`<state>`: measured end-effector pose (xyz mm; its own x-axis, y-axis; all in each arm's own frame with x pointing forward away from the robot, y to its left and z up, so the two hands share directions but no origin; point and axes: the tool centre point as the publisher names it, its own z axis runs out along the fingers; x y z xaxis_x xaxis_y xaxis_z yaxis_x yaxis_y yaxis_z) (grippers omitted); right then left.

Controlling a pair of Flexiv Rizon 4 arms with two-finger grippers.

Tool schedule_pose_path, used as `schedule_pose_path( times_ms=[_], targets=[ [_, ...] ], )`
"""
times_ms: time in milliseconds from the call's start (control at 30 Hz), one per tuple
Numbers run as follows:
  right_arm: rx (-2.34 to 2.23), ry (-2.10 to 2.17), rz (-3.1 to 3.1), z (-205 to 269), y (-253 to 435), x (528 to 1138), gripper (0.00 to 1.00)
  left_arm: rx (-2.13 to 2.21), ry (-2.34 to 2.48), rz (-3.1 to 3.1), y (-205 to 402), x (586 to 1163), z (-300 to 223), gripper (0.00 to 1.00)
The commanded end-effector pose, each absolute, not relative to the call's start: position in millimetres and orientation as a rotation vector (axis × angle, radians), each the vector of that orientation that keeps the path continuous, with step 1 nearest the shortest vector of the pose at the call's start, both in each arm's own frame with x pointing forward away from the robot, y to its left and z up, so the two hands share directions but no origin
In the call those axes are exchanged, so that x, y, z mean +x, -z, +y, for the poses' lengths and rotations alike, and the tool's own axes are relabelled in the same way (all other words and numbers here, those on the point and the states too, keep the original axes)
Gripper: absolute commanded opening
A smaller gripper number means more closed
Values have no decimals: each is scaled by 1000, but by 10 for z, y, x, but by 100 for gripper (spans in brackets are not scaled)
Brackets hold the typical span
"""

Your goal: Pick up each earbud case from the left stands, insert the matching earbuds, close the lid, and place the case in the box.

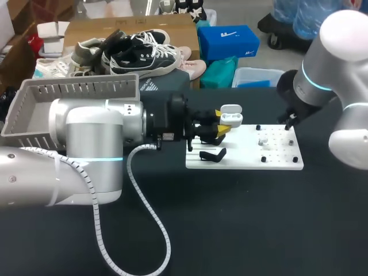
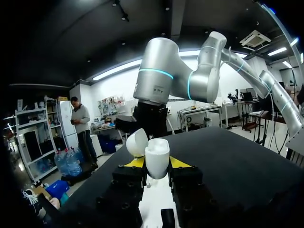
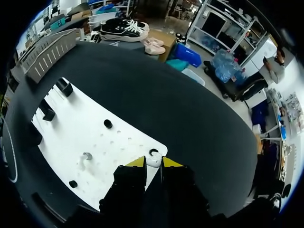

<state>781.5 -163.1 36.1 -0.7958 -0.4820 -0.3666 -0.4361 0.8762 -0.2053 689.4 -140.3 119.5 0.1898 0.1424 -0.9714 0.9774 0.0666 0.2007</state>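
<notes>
Earbud case (image 1: 231,115) of glossy white plastic, lid open, shows just right of centre in the head view. It is gripped between the yellow-tipped fingers of the left gripper (image 1: 221,122). Your left arm fills the left half of the frame. Below the case a flat white rectangular board (image 1: 276,160) lies on the black table (image 1: 230,230). A black hooked stand (image 1: 213,154) sits at the board's left end and a small white earbud (image 1: 263,140) stands mid-board. The right gripper (image 1: 289,122) hangs over the board's upper right corner. A grey slotted plastic box (image 1: 34,98) sits at the upper left.

In the left wrist view, you see the case upright between the two fingers, one pressing each side. Its rounded lid is tipped open to one side, and your right arm stands ahead of it.

In the right wrist view, the right gripper is down at the board's corner. A second small white earbud (image 3: 153,160) lies right at its tip, in front of a black ring (image 3: 153,152). This claw grips it. The first earbud stands farther along the board.
</notes>
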Motion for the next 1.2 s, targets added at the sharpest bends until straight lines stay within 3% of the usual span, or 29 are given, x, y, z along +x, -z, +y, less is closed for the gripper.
schedule_pose_path(
  times_ms=[33,600,1200],
  targets=[
    [-651,187,2601,-1616,-496,7563,0,1331,937,1192,-1189,6892,-1401,0],
    [-664,217,2567,-1295,-775,6891,0,1331,937,1192,-1189,6892,-1401,0],
    [-664,217,2567,-1295,-775,6891,0,1331,937,1192,-1189,6892,-1401,0]
  ],
)
